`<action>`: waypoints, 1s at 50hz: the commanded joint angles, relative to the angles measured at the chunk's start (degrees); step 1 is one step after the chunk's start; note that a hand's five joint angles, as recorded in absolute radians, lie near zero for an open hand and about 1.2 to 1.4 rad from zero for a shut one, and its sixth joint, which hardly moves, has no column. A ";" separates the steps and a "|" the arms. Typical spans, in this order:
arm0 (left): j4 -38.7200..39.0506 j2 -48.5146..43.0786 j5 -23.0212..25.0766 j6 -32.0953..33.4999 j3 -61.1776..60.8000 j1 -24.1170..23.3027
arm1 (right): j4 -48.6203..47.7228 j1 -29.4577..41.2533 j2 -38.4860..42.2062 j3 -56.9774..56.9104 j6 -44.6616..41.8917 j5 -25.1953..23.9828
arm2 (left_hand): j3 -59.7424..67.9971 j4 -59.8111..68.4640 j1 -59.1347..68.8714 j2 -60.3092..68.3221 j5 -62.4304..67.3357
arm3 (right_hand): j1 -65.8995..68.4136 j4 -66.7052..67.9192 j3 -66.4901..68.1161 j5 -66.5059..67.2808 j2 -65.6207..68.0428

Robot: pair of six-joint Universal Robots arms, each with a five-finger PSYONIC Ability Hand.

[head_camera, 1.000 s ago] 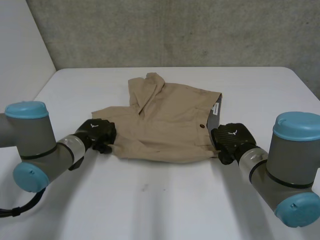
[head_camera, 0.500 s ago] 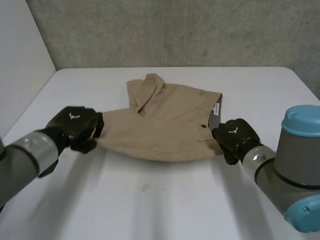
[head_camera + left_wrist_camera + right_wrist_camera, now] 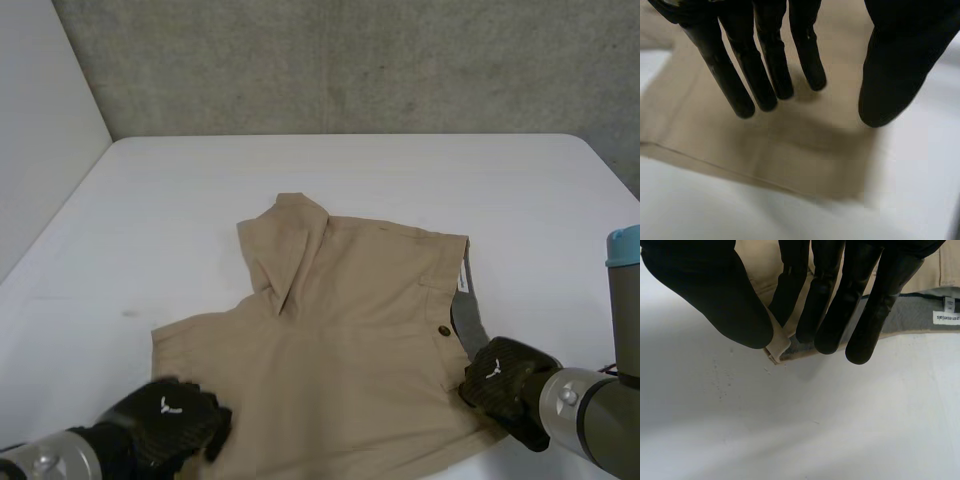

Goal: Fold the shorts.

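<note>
The tan shorts [image 3: 350, 330] lie flat on the white table [image 3: 400, 180], close to its near edge, with one leg folded over at the far side. My left hand [image 3: 165, 425] is at the shorts' near left corner. In the left wrist view its fingers [image 3: 765, 65] are straight, the thumb stands apart, and they hover over the cloth [image 3: 790, 145] holding nothing. My right hand [image 3: 505, 385] is at the near end of the waistband. There the thumb and fingers [image 3: 830, 290] pinch the waistband corner [image 3: 776, 351], beside the grey lining [image 3: 910, 315].
A white label [image 3: 946, 317] is sewn inside the waistband. A button [image 3: 442, 329] sits on the front of the shorts. Bare table stretches behind the shorts up to the concrete wall [image 3: 350, 60].
Both hands have dragged the shorts toward the near edge of the table. The left hand has let go of the leg corner and opened; the right still pinches the waistband.
</note>
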 commanded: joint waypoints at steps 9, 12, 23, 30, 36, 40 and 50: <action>21.77 -13.86 -0.22 -0.42 21.89 -3.87 | -5.86 0.46 0.94 0.32 3.70 -1.33 | -6.56 -6.26 -3.91 -6.34 -6.19 | 24.43 11.69 12.52 13.03 12.95; 23.71 -22.47 -0.48 0.02 29.27 -6.33 | -7.09 0.37 1.73 0.41 3.70 -1.15 | -6.56 -6.26 -3.91 -6.34 -6.19 | 24.43 11.69 12.52 13.03 12.95; 18.27 -47.35 -0.57 5.72 53.27 -8.71 | -8.77 0.46 3.84 0.14 3.70 -0.97 | -6.56 -6.26 -3.91 -6.34 -6.19 | 24.43 11.69 12.52 13.03 12.95; 18.62 -53.42 -2.93 11.97 58.64 -8.18 | -9.73 0.46 4.37 0.14 3.70 -0.89 | 2.82 3.12 5.47 3.04 3.19 | 24.43 11.69 12.52 13.03 12.95; 18.70 -54.31 -15.65 12.24 59.97 -7.13 | -10.26 0.37 4.45 -0.12 3.70 -0.89 | 35.77 36.07 38.42 36.00 36.14 | 24.43 11.69 12.52 13.03 12.95; 18.88 -53.26 -23.57 11.98 56.73 -6.78 | -10.26 0.37 4.45 -0.21 3.70 -0.80 | 35.00 35.30 37.65 35.22 35.36 | 24.43 11.69 12.52 13.03 12.95; 20.46 -45.70 -24.39 11.54 44.06 -6.86 | -10.26 0.46 5.95 -0.03 3.70 -0.71 | 1.73 2.03 4.38 1.96 2.10 | 24.43 11.69 12.52 13.03 12.95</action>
